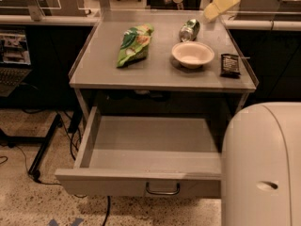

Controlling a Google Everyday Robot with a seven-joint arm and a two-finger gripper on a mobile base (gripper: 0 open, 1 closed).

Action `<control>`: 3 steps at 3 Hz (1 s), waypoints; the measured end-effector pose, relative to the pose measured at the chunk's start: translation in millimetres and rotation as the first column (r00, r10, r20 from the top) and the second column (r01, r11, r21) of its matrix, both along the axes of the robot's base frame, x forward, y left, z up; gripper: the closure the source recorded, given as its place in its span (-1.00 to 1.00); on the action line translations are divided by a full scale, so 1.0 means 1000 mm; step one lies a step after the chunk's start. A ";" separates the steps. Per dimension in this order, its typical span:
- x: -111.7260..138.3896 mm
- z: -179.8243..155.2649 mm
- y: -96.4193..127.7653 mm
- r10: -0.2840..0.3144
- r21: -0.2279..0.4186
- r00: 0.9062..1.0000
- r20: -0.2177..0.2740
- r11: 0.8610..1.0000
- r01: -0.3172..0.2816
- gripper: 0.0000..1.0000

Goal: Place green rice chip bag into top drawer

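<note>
The green rice chip bag (134, 44) lies flat on the left half of the grey table top (155, 74), lengthwise toward the back. The top drawer (150, 149) stands pulled open below the table and holds nothing; its curved handle (162, 189) shows on the front panel. My gripper (209, 14), yellowish, hangs high above the table's back right corner, near the can, well to the right of the bag and apart from it. It holds nothing that I can see.
A white bowl (193, 54), a tipped metal can (189, 30) and a small dark packet (230, 64) sit on the table's right half. A large white robot part (263, 168) covers the drawer's right front. Cables and a stand foot (42, 154) lie on the floor at the left.
</note>
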State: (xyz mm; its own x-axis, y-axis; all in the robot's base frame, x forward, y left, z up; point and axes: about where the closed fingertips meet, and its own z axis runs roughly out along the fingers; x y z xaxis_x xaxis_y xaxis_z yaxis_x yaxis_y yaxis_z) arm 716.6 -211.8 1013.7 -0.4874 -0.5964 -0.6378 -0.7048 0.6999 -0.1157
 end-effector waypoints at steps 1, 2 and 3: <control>0.000 0.000 0.000 0.000 0.000 1.000 0.000 1.000 0.000 -1.00; -0.005 -0.004 -0.010 -0.013 0.011 1.000 -0.013 1.000 0.013 -1.00; -0.001 -0.019 0.015 0.119 0.152 0.993 0.011 0.981 -0.120 -1.00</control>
